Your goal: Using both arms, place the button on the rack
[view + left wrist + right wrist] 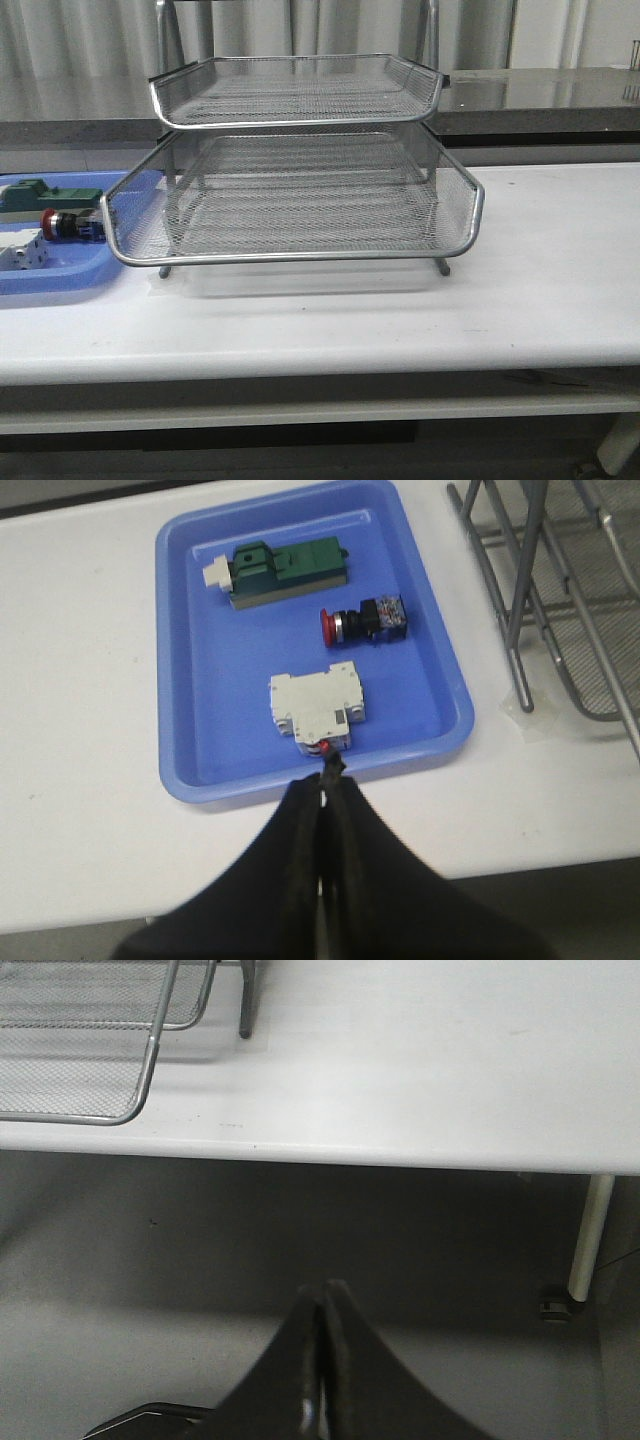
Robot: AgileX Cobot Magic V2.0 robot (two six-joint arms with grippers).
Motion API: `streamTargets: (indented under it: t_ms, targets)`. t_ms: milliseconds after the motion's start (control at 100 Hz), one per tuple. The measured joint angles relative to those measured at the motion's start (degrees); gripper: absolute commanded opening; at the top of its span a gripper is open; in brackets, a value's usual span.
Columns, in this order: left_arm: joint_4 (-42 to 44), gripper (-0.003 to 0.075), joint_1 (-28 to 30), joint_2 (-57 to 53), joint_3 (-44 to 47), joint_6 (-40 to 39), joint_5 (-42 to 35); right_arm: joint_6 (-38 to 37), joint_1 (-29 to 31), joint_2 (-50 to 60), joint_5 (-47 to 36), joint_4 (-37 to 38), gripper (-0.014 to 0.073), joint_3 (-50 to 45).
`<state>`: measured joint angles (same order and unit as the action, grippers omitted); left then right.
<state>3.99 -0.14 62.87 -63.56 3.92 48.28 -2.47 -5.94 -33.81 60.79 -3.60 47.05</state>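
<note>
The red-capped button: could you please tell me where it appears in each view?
Front view: button at far left, in the blue tray beside the rack.
Left wrist view: upper middle, in the same tray.
Right wrist view: not in it.
Shared landmark: the rack.

button [366, 621]: red cap, black middle, blue rear
rack [300, 200]: silver, fine wire-mesh pattern
tray [180, 660]: plain blue
long block [285, 570]: green, white end piece
square block [317, 708]: white, small red spot at one edge
table [540, 270]: plain white
left fingers [300, 830]: black
right fingers [305, 1345]: black
</note>
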Motion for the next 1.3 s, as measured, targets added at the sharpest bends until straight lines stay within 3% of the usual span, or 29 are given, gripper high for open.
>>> streamTargets:
  t_ms: [400, 470, 590, 710, 780, 1120, 1300]
  targets:
    - [-0.4, -0.0018, 0.0, 10.0, -3.7, 5.7, 6.0, 0.0, 0.0, 0.0, 0.1, 0.0, -0.007, 0.0]
    - [-0.6, 0.0013, 0.0, 10.1, -3.7, 6.1, 6.3, 0.0, 0.0, 0.0, 0.1, 0.0, -0.007, 0.0]
    - [-0.8, 0.0194, 0.0, 10.1, -3.8, 6.4, 6.7, 0.0, 0.0, 0.0, 0.1, 0.0, -0.007, 0.0]
    - [-0.8, 0.0479, 0.0, 10.1, -3.8, 6.5, 7.1, 0.0, 0.0, 0.0, 0.1, 0.0, -0.007, 0.0]
    - [-0.8, 0.0554, 0.0, 10.1, -3.8, 6.6, 7.2, 0.0, 0.0, 0.0, 0.1, 0.0, -0.007, 0.0]
    - [-3.0, 0.0529, 0.0, 10.6, -3.9, 6.7, 7.5, 0.0, 0.0, 0.0, 0.1, 0.0, -0.007, 0.0]
    - [-5.8, 0.0529, 0.0, 15.0, -6.9, 14.3, 7.7, 0.0, 0.0, 0.0, 0.1, 0.0, -0.007, 0.0]
